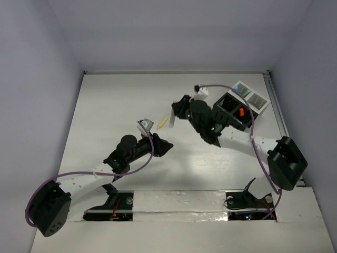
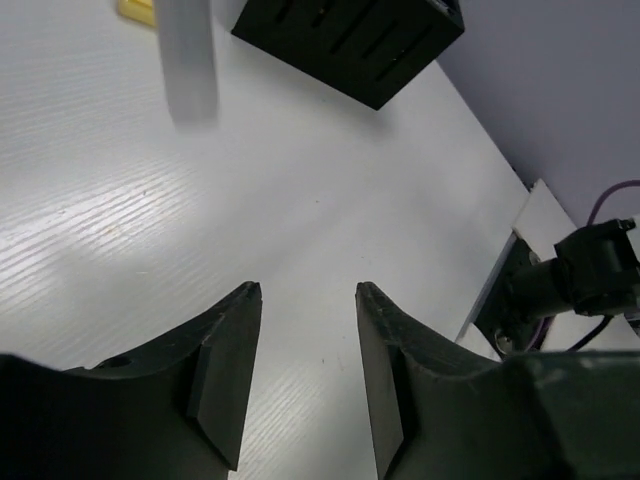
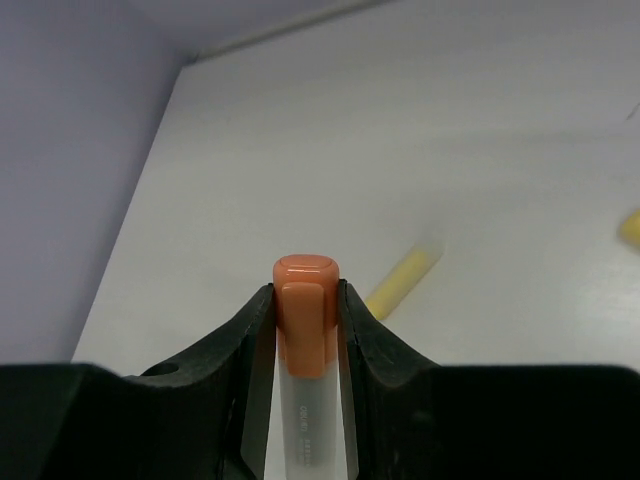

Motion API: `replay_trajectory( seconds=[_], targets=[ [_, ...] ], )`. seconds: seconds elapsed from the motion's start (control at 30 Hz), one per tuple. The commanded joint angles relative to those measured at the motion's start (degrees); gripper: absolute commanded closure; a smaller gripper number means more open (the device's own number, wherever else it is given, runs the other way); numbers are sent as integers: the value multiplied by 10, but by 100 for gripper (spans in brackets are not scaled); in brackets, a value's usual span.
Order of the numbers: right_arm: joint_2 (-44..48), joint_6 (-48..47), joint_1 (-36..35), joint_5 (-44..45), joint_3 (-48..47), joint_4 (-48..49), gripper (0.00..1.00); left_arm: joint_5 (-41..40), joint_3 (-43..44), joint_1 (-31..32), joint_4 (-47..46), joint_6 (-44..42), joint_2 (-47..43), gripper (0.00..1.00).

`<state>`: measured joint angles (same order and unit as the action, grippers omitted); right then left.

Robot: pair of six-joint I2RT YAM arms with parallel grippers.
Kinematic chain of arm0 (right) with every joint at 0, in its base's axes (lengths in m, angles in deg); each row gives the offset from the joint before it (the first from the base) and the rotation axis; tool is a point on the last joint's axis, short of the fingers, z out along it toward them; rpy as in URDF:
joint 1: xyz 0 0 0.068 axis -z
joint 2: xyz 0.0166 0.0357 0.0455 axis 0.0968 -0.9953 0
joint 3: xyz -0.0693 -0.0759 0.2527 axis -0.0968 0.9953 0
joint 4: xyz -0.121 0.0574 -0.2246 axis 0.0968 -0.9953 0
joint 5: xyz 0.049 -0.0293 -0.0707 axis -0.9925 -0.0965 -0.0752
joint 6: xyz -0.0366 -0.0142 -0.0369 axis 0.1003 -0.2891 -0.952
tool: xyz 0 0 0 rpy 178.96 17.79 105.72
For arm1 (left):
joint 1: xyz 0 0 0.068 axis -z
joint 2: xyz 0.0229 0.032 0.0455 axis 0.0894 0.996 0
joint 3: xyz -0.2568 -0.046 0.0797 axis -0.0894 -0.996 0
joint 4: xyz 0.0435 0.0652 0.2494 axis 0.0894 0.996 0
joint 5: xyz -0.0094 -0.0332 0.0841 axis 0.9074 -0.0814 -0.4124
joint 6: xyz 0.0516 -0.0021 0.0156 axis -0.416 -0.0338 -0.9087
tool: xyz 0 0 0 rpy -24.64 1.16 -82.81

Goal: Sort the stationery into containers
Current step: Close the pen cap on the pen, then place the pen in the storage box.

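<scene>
Pale lavender walls close in a white desk [image 1: 116,105], most of it bare in the top view. At its far right corner stand the containers: a black box [image 1: 231,112] with slotted sides, and joined to it a lower white tray [image 1: 250,96] with two square cells. Something orange [image 1: 241,112] already sits inside the black box, so I judge the sorting begun but far from finished; what the tray cells hold is too small to tell. The two arms reach toward the middle of the desk. The right hand [image 1: 175,112] is clamped on an orange-capped marker [image 3: 305,300] with a white barrel, the cap pinched between both fingers and lifted off the desk, well apart from the box. That pen has yet to be delivered. The left hand [image 2: 308,292] hovers over bare desk with its fingers spread and nothing between them. A yellow marker [image 3: 400,283] lies loose on the desk just beyond the held pen, and a second yellow piece [image 3: 630,228] shows at the edge of the right wrist view; both remain to be sorted.
</scene>
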<state>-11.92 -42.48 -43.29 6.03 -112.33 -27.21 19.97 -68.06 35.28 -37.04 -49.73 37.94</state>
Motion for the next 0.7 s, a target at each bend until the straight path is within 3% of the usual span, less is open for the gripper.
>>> replay_trajectory(
  seconds=[0.0, 0.17, 0.4, 0.67],
  targets=[
    [-26, -64, 66, 18, -89, -12, 100, 33, -22, 1, -70, 6, -22, 60],
    [-66, -92, 197, 40, -175, -27, 100, 42, -47, 6, -82, 4, -46, 49],
    [-47, -167, 355, 56, -196, -10, 100, 33, -70, 6, -68, -9, -87, 34],
    [-94, -341, 414, 138, -213, 70, 100, -9, -75, 6, -18, -9, -158, 30]
  ],
)
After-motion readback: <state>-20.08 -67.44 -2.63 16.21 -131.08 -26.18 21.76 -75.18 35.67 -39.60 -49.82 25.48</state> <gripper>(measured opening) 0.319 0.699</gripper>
